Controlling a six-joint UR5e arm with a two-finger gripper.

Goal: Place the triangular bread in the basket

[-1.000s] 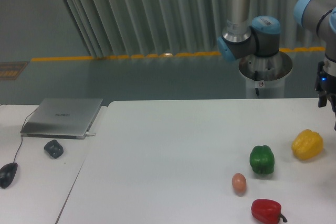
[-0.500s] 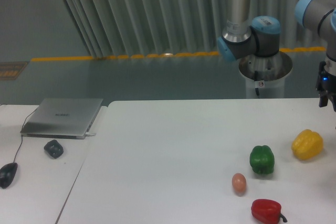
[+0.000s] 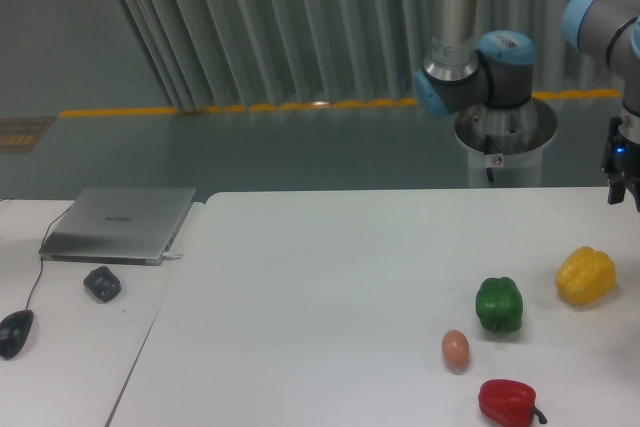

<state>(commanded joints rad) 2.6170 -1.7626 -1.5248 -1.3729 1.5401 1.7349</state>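
While the arm hangs at the right frame edge, only a dark part of the gripper [image 3: 625,182] shows above the table [image 3: 330,277]; whether the fingers are apart or together cannot be told. Triangular bread: not visible in this view. Basket: not visible either. On the table: yellow pepper [image 3: 586,275], green pepper [image 3: 498,304], egg [image 3: 455,349], red pepper [image 3: 508,401]. Laptop [image 3: 120,222] on the adjacent left table.

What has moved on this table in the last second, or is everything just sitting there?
Almost nothing. The gripper, at the right edge of the picture and partly cut off, has hardly moved; it took hold of nothing. The yellow pepper, green pepper, red pepper, egg and laptop stayed put.
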